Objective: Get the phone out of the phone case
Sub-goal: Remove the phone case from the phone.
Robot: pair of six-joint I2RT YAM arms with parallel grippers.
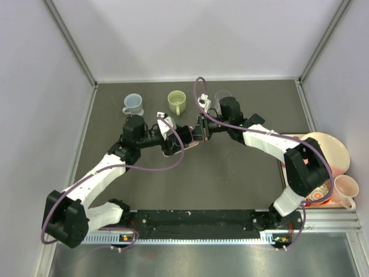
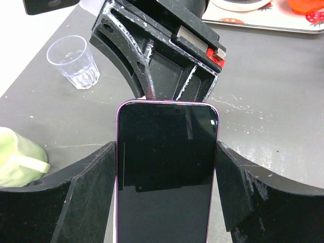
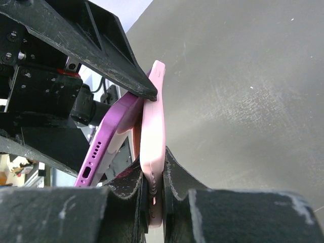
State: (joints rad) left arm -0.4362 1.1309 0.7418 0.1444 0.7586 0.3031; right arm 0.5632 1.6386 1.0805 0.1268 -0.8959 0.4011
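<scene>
Though near phone [image 2: 167, 172] and case [image 3: 154, 147], clear cup [image 2: 73, 61], green mug [image 2: 20, 157] aside.

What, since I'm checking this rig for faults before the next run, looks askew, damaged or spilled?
Only the phone: its bottom end splays away from the pink case, which the right tool clamps, while the left tool grips the phone's sides. That fits the task. The left tool's fingers show white scuffs; nothing is spilled.

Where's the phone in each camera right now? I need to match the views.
Top external: phone at centre, where the two arms meet.
Left wrist: phone fills lower centre, screen to camera, between the left fingers.
Right wrist: its purple edge left of centre, angled off the pink case.
Landmark: clear cup, in top and left wrist views only.
</scene>
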